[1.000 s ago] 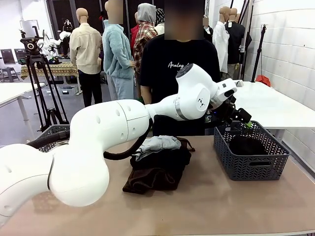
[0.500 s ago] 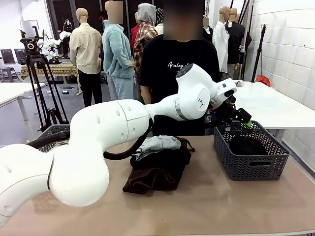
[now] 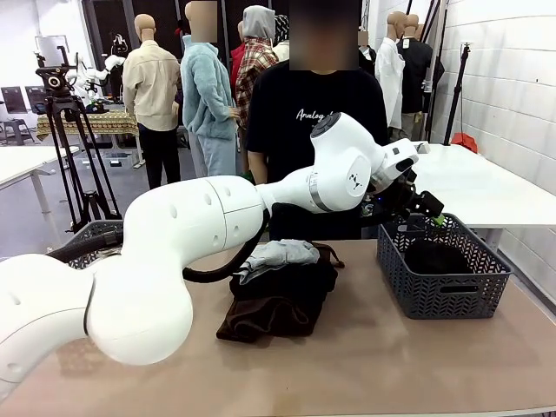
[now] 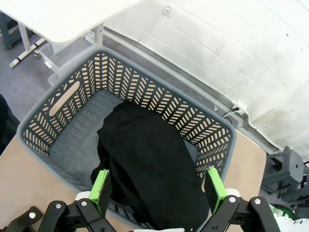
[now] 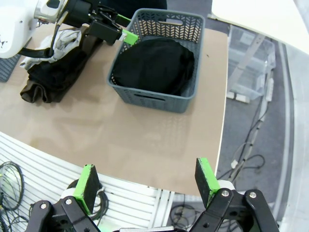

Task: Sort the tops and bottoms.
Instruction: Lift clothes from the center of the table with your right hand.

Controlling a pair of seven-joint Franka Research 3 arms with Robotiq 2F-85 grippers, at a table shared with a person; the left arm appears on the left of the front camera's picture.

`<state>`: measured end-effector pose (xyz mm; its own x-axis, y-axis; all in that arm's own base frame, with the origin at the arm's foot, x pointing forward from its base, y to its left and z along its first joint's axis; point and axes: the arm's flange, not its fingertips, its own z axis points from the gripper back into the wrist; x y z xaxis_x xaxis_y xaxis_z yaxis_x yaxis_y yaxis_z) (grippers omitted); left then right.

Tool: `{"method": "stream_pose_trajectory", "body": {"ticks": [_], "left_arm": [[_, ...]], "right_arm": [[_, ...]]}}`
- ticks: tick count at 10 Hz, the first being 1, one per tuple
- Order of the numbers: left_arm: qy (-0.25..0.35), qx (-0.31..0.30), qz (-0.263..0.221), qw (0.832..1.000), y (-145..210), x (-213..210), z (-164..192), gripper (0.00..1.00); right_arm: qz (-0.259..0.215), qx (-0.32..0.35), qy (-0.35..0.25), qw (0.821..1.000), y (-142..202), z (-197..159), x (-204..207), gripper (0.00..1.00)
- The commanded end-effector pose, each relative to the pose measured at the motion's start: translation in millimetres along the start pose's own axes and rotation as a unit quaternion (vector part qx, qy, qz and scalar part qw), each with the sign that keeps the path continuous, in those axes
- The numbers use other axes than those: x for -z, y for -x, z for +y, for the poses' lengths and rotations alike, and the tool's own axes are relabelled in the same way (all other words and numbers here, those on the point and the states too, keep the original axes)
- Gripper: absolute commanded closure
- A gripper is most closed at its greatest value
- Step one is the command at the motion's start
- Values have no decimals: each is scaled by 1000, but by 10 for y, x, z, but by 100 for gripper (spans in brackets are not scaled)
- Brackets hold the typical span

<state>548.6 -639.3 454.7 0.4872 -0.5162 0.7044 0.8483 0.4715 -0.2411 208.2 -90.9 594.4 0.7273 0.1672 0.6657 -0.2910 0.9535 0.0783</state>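
One black garment (image 4: pixel 149 164) lies bunched inside the grey lattice basket (image 4: pixel 72 92) at the table's right. My left gripper (image 4: pixel 158 188) hovers open just above it, nothing between its green pads. In the front view the left gripper (image 3: pixel 428 212) hangs over the basket's (image 3: pixel 439 295) far rim. A pile sits mid-table: the pale grey-blue garment (image 3: pixel 280 254) on top, a black one (image 3: pixel 291 282) under it, the dark brown one (image 3: pixel 256 320) at the bottom. My right gripper (image 5: pixel 147 179) is open and empty, high above the table's right front edge.
A second grey basket (image 3: pixel 94 234) stands at the far left behind my left arm. A person in a black lettered T-shirt (image 3: pixel 317 113) stands at the far side. The table's front (image 3: pixel 373 365) is bare. A white table (image 3: pixel 478 182) stands beyond the right basket.
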Motion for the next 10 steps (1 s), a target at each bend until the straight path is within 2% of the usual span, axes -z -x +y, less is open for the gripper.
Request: {"method": "stream_pose_trajectory", "body": {"ticks": [1, 2, 3, 5, 6, 9, 10], "left_arm": [[0, 0, 0, 1000, 0, 0, 0, 0], [-61, 17, -26, 998, 170, -395, -147, 0], [-108, 39, -22, 993, 313, -807, -326, 0], [-167, 77, 41, 982, 640, -1460, -576, 0], [-143, 93, 97, 981, 813, -1637, -649, 0], [-138, 105, 172, 970, 1103, -1683, -920, 0], [-155, 88, 134, 975, 986, -1606, -889, 0]], "right_arm": [[5, -2, -1, 1000, 14, 4, 8, 0], [5, -2, -1, 1000, 14, 4, 8, 0], [5, -2, -1, 1000, 14, 4, 8, 0], [5, -2, -1, 1000, 14, 4, 8, 0], [5, -2, -1, 1000, 14, 4, 8, 0], [5, -2, -1, 1000, 14, 4, 8, 0], [5, -2, -1, 1000, 14, 4, 8, 0]]}}
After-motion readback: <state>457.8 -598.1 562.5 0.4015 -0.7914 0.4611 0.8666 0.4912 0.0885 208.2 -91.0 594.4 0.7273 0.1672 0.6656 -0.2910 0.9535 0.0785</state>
